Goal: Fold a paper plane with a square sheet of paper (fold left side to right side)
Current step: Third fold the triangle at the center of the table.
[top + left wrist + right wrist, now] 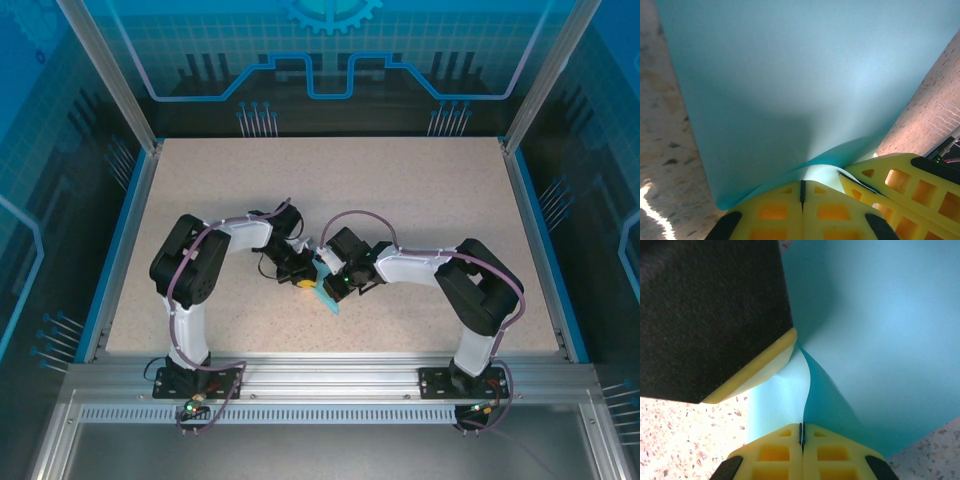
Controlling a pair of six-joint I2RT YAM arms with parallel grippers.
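The light-blue sheet of paper (330, 298) lies on the middle of the table, its edge bent up between my two grippers. In the left wrist view the paper (790, 75) spreads out wide from my left gripper (802, 182), which is shut on its near edge. My right gripper (801, 429) is shut on another edge of the paper (880, 340), which curves up out of the jaws. From above, the left gripper (304, 282) and right gripper (328, 278) nearly touch. The other gripper's yellow fingers (900, 185) sit close by. A paper plane shape is out of view.
The speckled beige tabletop (420, 200) is bordered by blue side rails (120, 250) and metal frame posts (110, 70). An aluminium rail (330, 375) carries both arm bases at the near edge.
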